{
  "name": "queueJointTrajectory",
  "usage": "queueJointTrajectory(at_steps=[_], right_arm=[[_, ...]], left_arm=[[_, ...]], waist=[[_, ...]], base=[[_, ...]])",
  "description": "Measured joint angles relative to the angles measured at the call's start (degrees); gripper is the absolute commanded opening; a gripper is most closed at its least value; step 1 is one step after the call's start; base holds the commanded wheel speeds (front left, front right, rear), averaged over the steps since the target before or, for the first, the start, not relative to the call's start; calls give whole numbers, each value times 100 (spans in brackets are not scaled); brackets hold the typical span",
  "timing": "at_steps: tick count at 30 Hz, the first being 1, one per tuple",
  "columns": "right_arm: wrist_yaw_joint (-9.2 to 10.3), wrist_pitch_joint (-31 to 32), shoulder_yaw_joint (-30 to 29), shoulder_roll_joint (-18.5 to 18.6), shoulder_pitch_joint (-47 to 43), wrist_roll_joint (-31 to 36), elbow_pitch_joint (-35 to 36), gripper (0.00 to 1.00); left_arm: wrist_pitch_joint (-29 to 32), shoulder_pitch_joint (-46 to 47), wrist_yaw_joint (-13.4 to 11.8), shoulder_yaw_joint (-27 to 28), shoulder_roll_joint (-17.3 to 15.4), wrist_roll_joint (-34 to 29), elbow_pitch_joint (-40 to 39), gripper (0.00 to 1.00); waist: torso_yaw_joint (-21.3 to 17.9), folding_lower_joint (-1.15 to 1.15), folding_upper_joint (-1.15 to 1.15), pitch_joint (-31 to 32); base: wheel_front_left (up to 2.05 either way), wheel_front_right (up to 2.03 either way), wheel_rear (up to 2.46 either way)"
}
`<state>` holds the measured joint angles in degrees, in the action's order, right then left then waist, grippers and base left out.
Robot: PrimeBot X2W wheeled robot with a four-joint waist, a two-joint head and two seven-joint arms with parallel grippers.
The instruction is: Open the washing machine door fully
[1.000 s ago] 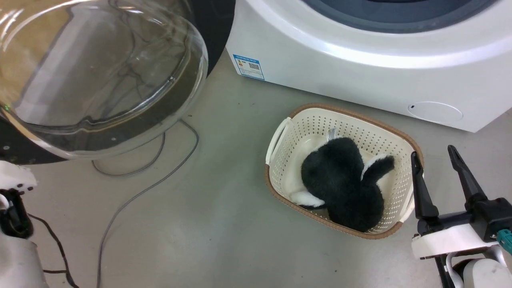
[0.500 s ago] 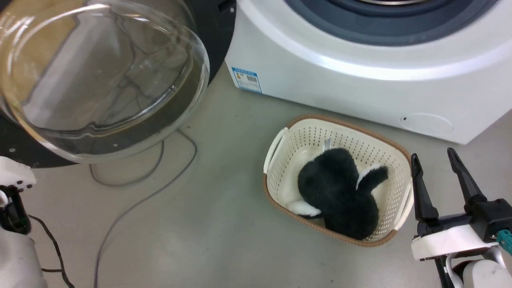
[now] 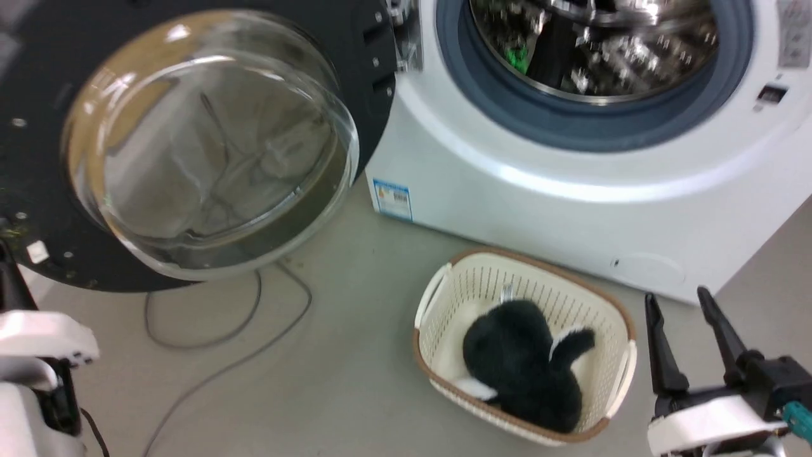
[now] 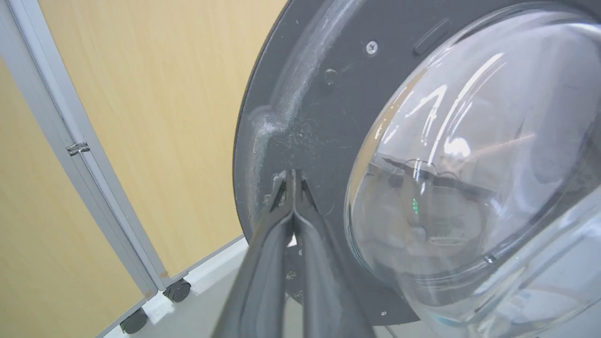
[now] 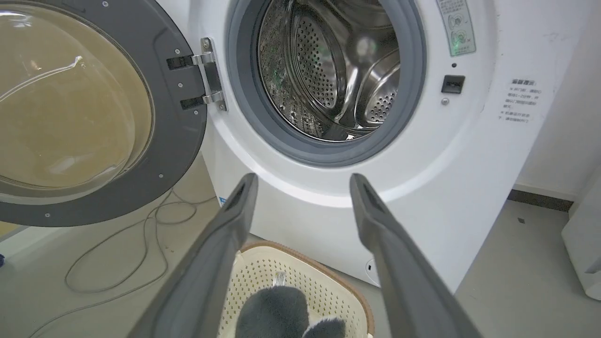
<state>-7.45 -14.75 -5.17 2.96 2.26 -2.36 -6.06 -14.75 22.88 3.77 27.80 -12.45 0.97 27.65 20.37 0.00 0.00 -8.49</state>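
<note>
left tool point(image 4: 293, 178) closed empty, tips sitting on washing machine door point(image 3: 209, 146) inner rim opposite hinge point(image 5: 209, 77) | right tool point(image 3: 675, 294) hanging open, well apart

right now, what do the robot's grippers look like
The right gripper has two long dark tapering fingers on a black block above a white casing, with a small teal plug at its side. The left gripper has the same dark fingers and a white casing.

washing machine door point(image 3: 209, 146) cropped at left edge, drum point(image 3: 596, 44) blurred
</note>
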Motion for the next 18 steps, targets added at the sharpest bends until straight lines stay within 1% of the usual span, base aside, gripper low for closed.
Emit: queueJointTrajectory(at_steps=[2, 3, 4, 5, 11, 18], right_arm=[[0, 0, 2, 0, -93, -89, -19, 100], [0, 0, 0, 0, -137, -136, -34, 100], [0, 0, 5, 0, -191, -182, -43, 100], [0, 0, 7, 0, -236, -222, -56, 100], [0, 0, 12, 0, -397, -339, -65, 100], [1, 0, -3, -1, -415, -370, 15, 100]], left_arm=[[0, -161, 30, -112, 65, -71, -148, 0], [0, -243, 46, -177, 91, -120, -221, 45], [0, -339, 48, -254, 114, -172, -315, 45], [0, -435, 45, -311, 136, -216, -416, 99], [0, -1101, 82, -692, 342, -344, -1096, 100], [0, -1708, 154, -1285, 664, -370, -1938, 100]], waist=[[7, 0, 0, 161], [11, 0, 0, 241], [16, 0, 0, 325], [19, 0, 0, 403], [-17, -1, 0, 806], [-328, -1, 0, 942]], base=[[0, 0, 0], [0, 0, 0], [0, 0, 0], [0, 0, 0], [0, 0, 0], [0, 0, 0]])
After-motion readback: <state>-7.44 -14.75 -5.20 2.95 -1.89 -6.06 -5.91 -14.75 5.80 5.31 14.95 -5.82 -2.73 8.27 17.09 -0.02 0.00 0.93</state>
